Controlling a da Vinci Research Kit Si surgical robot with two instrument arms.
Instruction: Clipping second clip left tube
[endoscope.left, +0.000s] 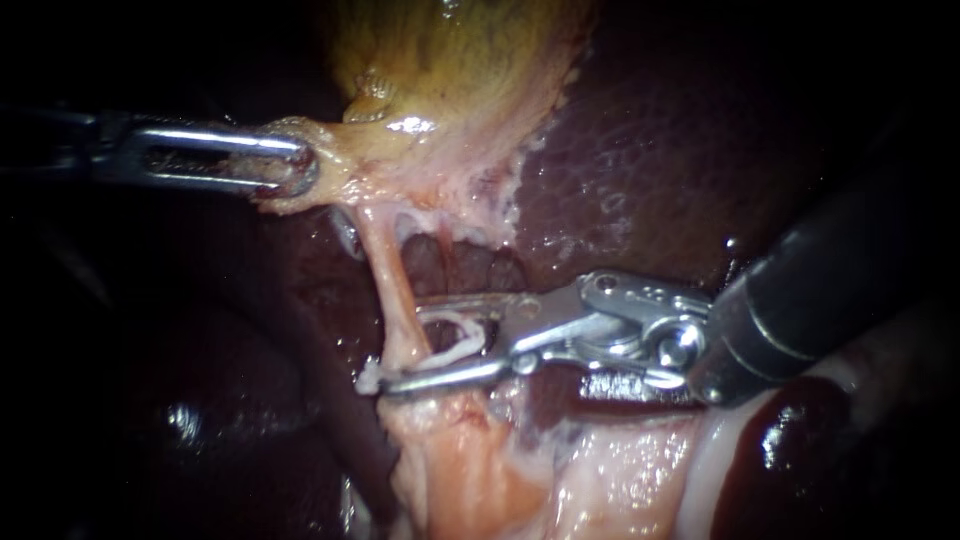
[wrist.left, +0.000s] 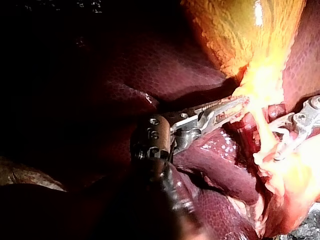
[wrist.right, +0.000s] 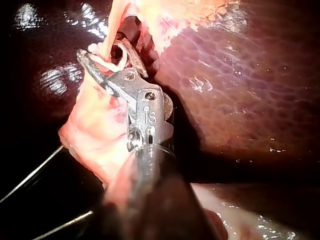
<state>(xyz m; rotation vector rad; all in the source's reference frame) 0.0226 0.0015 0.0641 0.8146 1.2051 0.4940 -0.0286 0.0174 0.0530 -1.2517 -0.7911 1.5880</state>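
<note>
The left tube (endoscope.left: 385, 265) is a thin pale strand running from the gallbladder (endoscope.left: 450, 60) down to pale tissue below. My right instrument (endoscope.left: 430, 340) comes in from the right with its jaws open. The tube crosses the gap between the jaws, and a white clip (endoscope.left: 458, 338) sits inside them. In the right wrist view the same jaws (wrist.right: 102, 47) straddle the tube (wrist.right: 114, 22). My left instrument (endoscope.left: 300, 165) is shut on the gallbladder's pale lower edge and holds it out to the left. In the left wrist view its jaws (wrist.left: 235, 105) grip that edge.
Dark red liver (endoscope.left: 650, 150) lies behind and to the right of the tube. Pale pink fatty tissue (endoscope.left: 470, 470) spreads under the right instrument's jaws. My right instrument's jaws (wrist.left: 287, 142) show beyond the tube in the left wrist view.
</note>
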